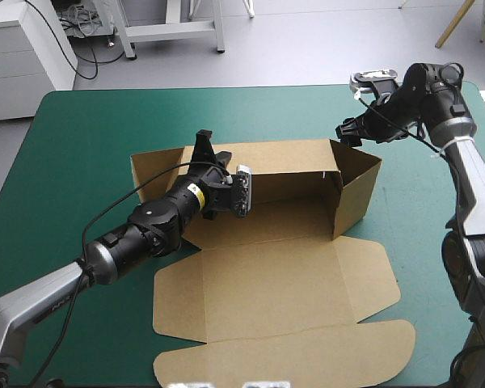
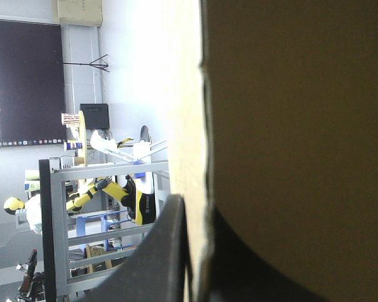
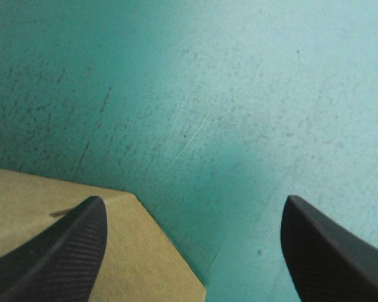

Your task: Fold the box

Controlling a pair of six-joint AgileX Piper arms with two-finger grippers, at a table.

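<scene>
Folding the box (image 1: 275,283) was half done: two walls up, lid flat.
Your left end effector (image 1: 203,149) pinched its back wall; your right end effector (image 3: 195,201) hung spread.

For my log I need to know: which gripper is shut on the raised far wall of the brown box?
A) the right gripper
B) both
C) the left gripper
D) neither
C: the left gripper pinches the far wall of the box between its black fingers, while the right gripper stands open above a corner.
</scene>
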